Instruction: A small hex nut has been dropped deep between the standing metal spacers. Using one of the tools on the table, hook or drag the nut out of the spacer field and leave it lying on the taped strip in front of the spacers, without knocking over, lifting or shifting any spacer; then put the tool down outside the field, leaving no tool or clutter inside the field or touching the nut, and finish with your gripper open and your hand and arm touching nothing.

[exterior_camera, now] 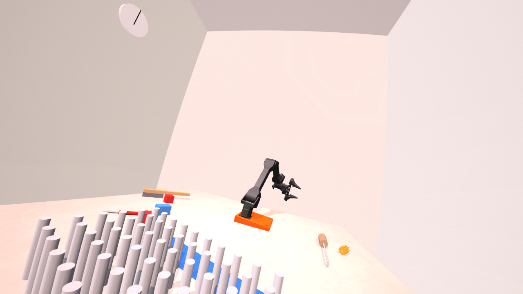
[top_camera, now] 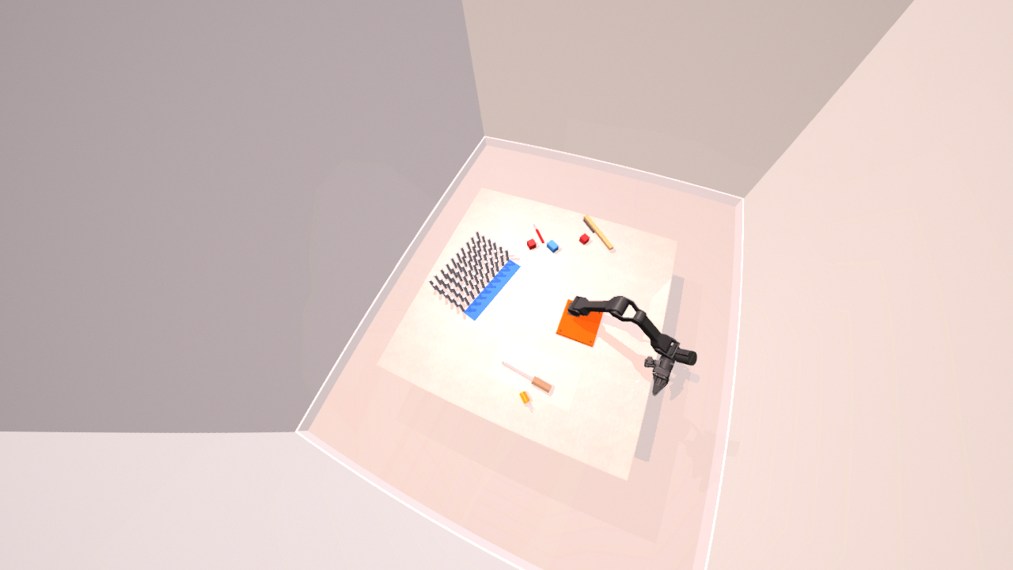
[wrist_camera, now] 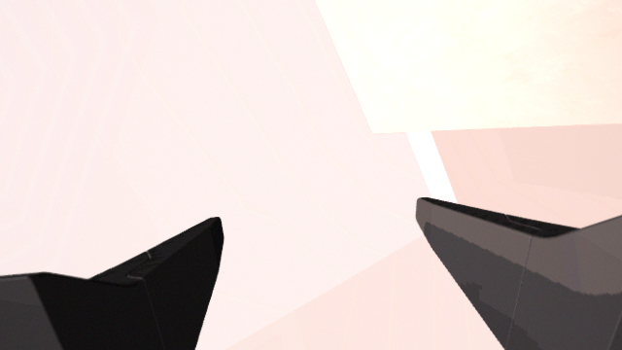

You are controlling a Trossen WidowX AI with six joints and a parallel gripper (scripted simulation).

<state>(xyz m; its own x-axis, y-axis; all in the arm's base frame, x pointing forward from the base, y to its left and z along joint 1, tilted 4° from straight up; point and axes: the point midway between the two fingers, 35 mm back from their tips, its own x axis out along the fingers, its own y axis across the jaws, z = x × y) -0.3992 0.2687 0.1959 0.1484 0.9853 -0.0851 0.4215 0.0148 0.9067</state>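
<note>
The standing metal spacers (top_camera: pixel 507 256) (exterior_camera: pixel 93 263) form a dense upright field at the left of the top view. The blue taped strip (top_camera: pixel 495 291) lies along their front edge. I cannot make out the hex nut in any view. A tool with a tan handle (top_camera: pixel 541 383) (exterior_camera: pixel 322 239) and a thin pale shaft lies on the table, well away from the spacers. A thin red-handled tool (top_camera: pixel 540 234) (exterior_camera: pixel 131 212) lies beyond the strip's far end. My gripper (top_camera: pixel 659 386) (exterior_camera: pixel 299 192) (wrist_camera: pixel 322 218) is open and empty, raised near the table's edge, far from tools and spacers.
A wooden bar (top_camera: pixel 598 232) (exterior_camera: pixel 166 192) lies near one red cube (top_camera: pixel 584 238) (exterior_camera: pixel 168 199). Another red cube (top_camera: pixel 531 244) and a blue block (top_camera: pixel 552 245) (exterior_camera: pixel 163 209) are near the red tool. A small orange ridged piece (top_camera: pixel 524 397) (exterior_camera: pixel 343 250) lies near the tan handle. My base plate is orange (top_camera: pixel 580 329).
</note>
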